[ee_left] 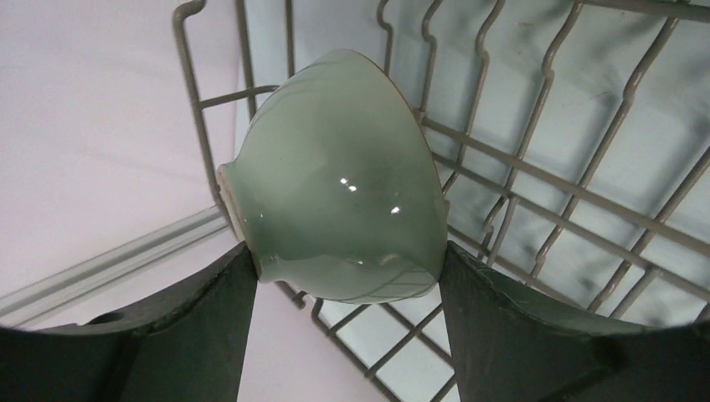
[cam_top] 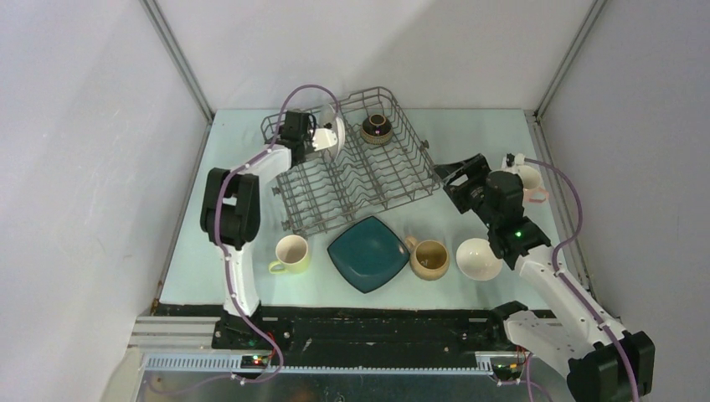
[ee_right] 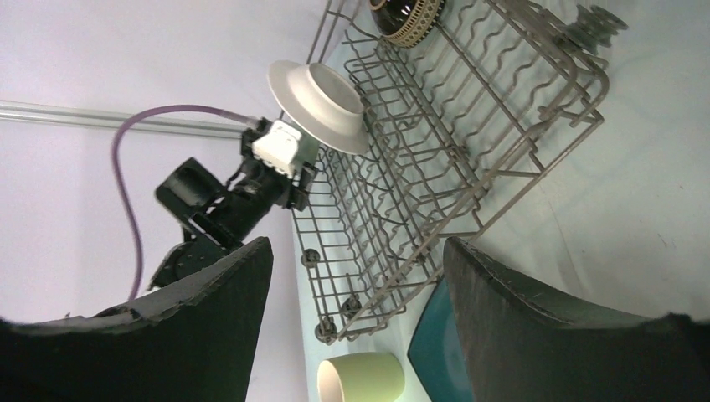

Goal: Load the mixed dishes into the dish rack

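Note:
My left gripper [cam_top: 316, 139] is shut on the pale green bowl [cam_top: 334, 133] and holds it on its side over the far left corner of the dish rack [cam_top: 393, 180]. In the left wrist view the bowl [ee_left: 339, 184] sits between both fingers [ee_left: 167, 335] of the gripper [ee_left: 347, 280], above the rack wires [ee_left: 544, 184]. A brown bowl [cam_top: 377, 127] lies in the rack's far end. My right gripper [cam_top: 459, 174] is open and empty beside the rack's right side; it also shows in the right wrist view [ee_right: 358, 285]. The white round plate stands in the rack beside my left gripper.
In front of the rack stand a yellow mug [cam_top: 291, 254], a dark teal square plate [cam_top: 368, 251], a tan mug [cam_top: 429, 259] and a white bowl [cam_top: 478, 258]. A white mug with a pink handle [cam_top: 531, 184] sits behind my right arm. Walls enclose the table on three sides.

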You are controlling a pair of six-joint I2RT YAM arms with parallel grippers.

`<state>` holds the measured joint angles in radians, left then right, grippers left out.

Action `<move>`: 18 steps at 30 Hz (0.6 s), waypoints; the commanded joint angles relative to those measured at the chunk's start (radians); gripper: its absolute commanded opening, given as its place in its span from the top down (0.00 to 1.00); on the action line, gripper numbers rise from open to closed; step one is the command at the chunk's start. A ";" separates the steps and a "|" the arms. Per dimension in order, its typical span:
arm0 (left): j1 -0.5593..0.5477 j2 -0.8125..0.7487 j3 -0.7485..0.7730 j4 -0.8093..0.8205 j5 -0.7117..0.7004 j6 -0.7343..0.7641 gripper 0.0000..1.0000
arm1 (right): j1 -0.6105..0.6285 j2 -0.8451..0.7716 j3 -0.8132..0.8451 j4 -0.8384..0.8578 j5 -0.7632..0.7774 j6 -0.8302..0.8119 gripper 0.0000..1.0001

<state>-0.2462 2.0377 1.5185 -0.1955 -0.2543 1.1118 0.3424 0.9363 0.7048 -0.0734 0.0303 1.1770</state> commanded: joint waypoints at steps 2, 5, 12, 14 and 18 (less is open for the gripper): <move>0.007 0.035 0.074 0.086 0.034 0.037 1.00 | -0.004 -0.007 0.061 0.024 0.020 -0.010 0.23; 0.007 0.061 0.087 0.067 0.030 0.037 1.00 | -0.003 -0.006 0.061 0.026 0.024 -0.013 0.23; 0.004 0.070 0.080 -0.005 0.061 0.001 0.73 | -0.003 -0.003 0.061 0.028 0.022 -0.016 0.25; 0.001 0.060 0.079 -0.036 0.082 -0.005 0.68 | -0.004 -0.006 0.061 0.030 0.026 -0.019 0.26; -0.008 0.052 0.074 -0.062 0.070 -0.002 0.56 | -0.004 -0.010 0.061 0.028 0.029 -0.020 0.25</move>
<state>-0.2344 2.1189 1.5581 -0.2153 -0.2058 1.1149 0.3424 0.9363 0.7265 -0.0731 0.0345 1.1728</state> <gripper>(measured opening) 0.750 0.748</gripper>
